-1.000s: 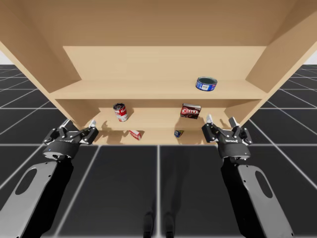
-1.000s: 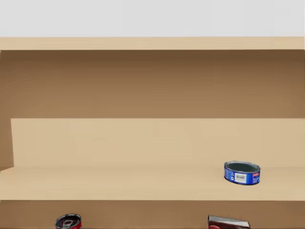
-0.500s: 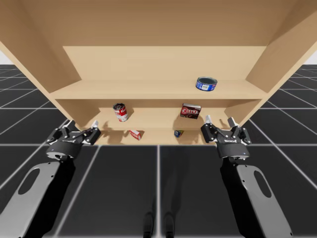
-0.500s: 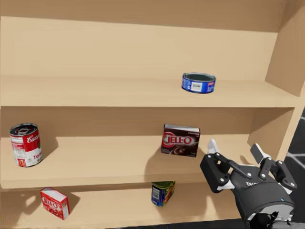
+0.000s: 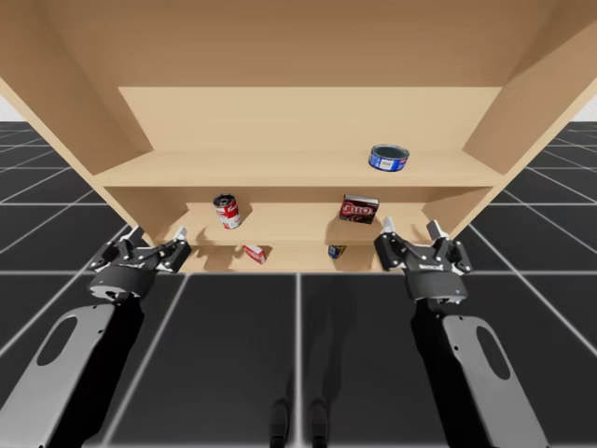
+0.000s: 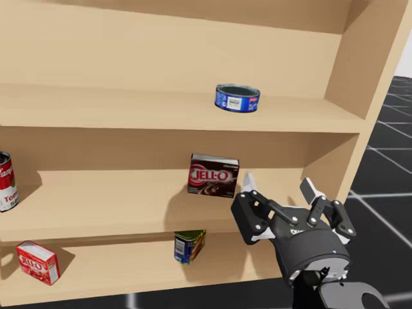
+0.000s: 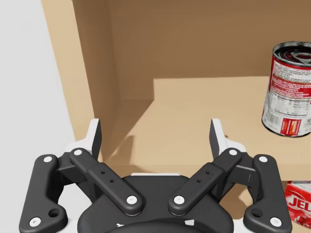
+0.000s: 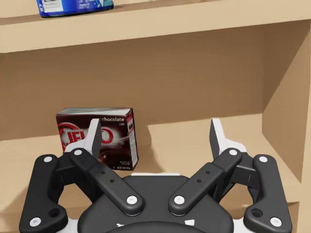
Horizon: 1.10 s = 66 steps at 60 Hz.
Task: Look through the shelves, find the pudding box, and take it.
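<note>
A dark brown pudding box stands upright on the middle shelf. My right gripper hovers open in front of that shelf, just right of the box and not touching it. In the right wrist view the brown box stands ahead of the right gripper, partly behind one of its fingers. My left gripper is open at the shelf unit's left end, holding nothing.
A red soup can stands on the middle shelf at the left. A flat blue can sits on the top shelf. A small red box and a blue-green can lie on the lowest shelf.
My head has turned down and to the right, bringing the middle and lowest shelves into view. My right gripper has shifted slightly left, toward the brown box. My left gripper has edged slightly right.
</note>
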### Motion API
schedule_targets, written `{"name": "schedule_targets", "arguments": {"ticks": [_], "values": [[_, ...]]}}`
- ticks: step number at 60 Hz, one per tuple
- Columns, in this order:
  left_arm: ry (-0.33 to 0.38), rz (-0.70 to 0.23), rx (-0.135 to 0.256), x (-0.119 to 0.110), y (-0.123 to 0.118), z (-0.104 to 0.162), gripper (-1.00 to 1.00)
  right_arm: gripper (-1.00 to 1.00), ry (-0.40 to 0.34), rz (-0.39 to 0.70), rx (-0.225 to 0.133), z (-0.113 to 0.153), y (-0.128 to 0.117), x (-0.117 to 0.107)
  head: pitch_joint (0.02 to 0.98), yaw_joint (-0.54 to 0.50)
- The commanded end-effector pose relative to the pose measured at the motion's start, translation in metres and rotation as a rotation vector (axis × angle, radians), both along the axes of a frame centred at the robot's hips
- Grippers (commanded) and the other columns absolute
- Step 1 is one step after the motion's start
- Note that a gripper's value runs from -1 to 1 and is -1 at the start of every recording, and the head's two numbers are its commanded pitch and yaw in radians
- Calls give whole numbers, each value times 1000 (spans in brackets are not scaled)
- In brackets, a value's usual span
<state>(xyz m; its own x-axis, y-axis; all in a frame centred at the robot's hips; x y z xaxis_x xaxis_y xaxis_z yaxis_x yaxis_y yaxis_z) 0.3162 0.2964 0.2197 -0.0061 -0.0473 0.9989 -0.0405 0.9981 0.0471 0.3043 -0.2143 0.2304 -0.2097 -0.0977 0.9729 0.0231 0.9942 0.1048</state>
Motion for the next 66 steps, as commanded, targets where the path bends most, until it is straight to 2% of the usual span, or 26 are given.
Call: {"name": "schedule_targets", "arguments": {"ticks": [1, 10, 17, 25, 29, 32, 33, 45, 66], "values": [[1, 5, -10, 0, 3, 1, -1000, -1000, -32, 5, -16, 12, 18, -9, 466, -250], [0, 14, -14, -1, 8, 1, -1000, -1000, 26, -80, -49, 11, 49, -11, 463, -265], [2, 14, -21, -2, 9, 2, -1000, -1000, 53, -62, -53, 7, 63, -4, 465, -271], [4, 15, -27, -3, 10, 3, -1000, -1000, 56, -75, -88, 3, 79, 4, 469, -270], [4, 17, -29, -4, 11, 3, -1000, -1000, 69, -81, -89, 0, 89, 13, 474, -271], [4, 18, -30, -4, 11, 3, -1000, -1000, 76, -87, -87, -1, 92, 17, 475, -270], [4, 21, -32, -4, 12, 4, -1000, -1000, 74, -100, -103, -3, 94, 21, 477, -268], [3, 28, -36, -5, 14, 4, -1000, -1000, 98, -191, -135, -6, 99, 42, 488, -266], [-7, 36, -26, -4, 16, 5, -1000, -1000, 159, -217, -111, -9, 97, 76, 499, -263]]}}
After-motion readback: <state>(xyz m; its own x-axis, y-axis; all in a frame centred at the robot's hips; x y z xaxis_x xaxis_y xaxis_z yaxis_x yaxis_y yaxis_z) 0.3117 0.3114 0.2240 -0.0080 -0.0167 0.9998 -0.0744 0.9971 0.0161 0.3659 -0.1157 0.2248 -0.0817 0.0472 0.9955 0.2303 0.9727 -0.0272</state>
